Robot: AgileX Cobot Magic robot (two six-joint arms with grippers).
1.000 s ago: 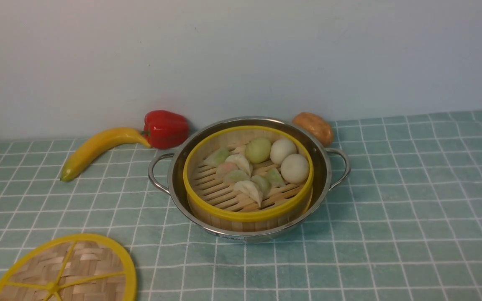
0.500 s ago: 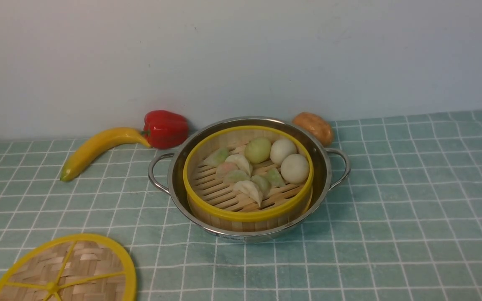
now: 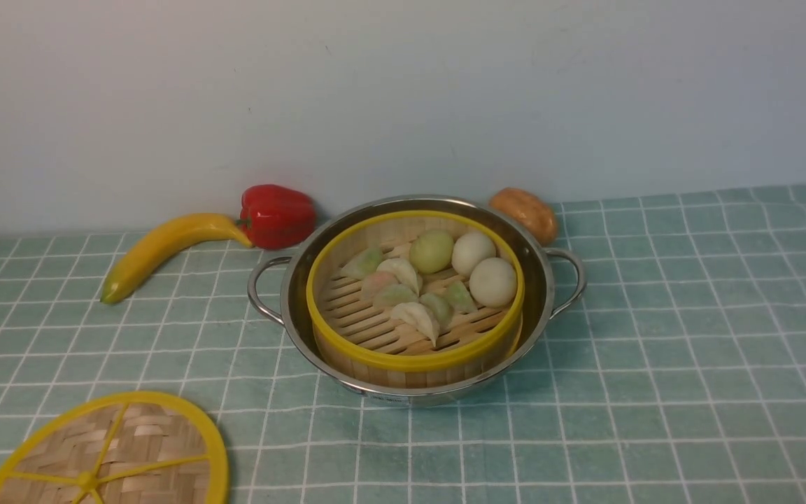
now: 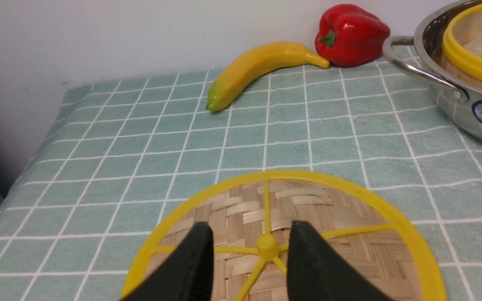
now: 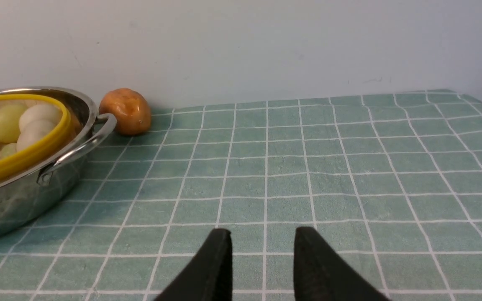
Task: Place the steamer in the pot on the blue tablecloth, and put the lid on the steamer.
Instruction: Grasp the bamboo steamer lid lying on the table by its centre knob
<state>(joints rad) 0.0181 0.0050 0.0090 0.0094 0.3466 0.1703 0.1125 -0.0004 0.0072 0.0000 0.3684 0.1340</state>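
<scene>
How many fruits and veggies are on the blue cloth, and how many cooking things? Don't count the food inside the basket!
Fruit and vegetables: 3 (banana, red pepper, potato)
Cooking things: 3 (pot, steamer, lid)
Total: 6

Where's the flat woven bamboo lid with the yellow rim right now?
Front view, near left: the lid lies flat on the teal checked tablecloth, apart from the steel pot, ahead of and lower than the left gripper.
</scene>
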